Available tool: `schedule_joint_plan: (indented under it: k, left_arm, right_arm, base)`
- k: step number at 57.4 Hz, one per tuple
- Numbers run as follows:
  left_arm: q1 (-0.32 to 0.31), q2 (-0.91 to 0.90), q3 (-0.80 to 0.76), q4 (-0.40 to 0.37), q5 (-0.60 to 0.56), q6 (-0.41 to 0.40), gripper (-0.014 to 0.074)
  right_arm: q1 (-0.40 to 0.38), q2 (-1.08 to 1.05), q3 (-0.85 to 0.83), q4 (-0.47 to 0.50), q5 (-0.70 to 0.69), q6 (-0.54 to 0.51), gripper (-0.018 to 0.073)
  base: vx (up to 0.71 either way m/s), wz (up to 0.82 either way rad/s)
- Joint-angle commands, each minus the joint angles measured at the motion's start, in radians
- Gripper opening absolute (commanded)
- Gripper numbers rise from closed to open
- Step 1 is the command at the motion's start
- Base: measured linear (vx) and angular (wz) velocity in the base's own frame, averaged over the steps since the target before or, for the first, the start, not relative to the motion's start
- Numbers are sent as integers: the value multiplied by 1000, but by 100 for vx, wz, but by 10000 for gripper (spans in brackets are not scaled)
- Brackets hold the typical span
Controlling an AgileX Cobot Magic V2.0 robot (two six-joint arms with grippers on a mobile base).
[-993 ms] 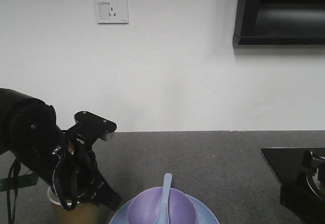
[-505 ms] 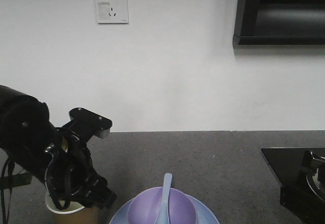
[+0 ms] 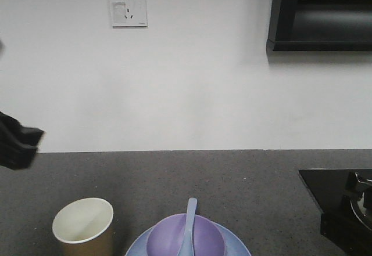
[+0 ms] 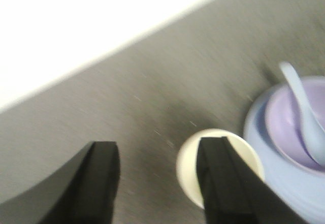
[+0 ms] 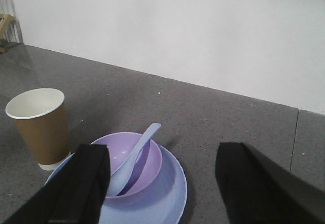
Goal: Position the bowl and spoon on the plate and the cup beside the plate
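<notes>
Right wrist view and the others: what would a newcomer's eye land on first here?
First the place setting near the front edge of the dark counter: a lavender bowl sits on the pale blue plate with the spoon leaning in it. Just to its left stands the brown paper cup, upright and empty. Both grippers hang open and clear of everything, the left gripper above the cup.

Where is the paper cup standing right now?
In the front view the cup stands upright on the grey counter, just left of the plate holding the bowl; no gripper holds it.
</notes>
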Motion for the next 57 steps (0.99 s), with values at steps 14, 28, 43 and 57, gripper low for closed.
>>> schedule_joint_plan:
  k: [14, 28, 43, 57]
  left_arm:
    - [-3, -352, 222, 112, -172, -56, 70]
    - [-3, -554, 410, 112, -264, -70, -7]
    - [-3, -595, 417, 112, -229, -70, -7]
    - [-3, -594, 417, 112, -241, -70, -7]
  right_arm:
    - [-3, 4, -29, 3, -74, -4, 514]
    - [-3, 4, -29, 3, -74, -4, 514]
    - [-3, 4, -29, 3, -74, -4, 514]
    - [-3, 4, -29, 3, -74, -4, 514]
  base:
    - [0, 0]
    - [0, 0]
    - [0, 0]
    - [0, 0]
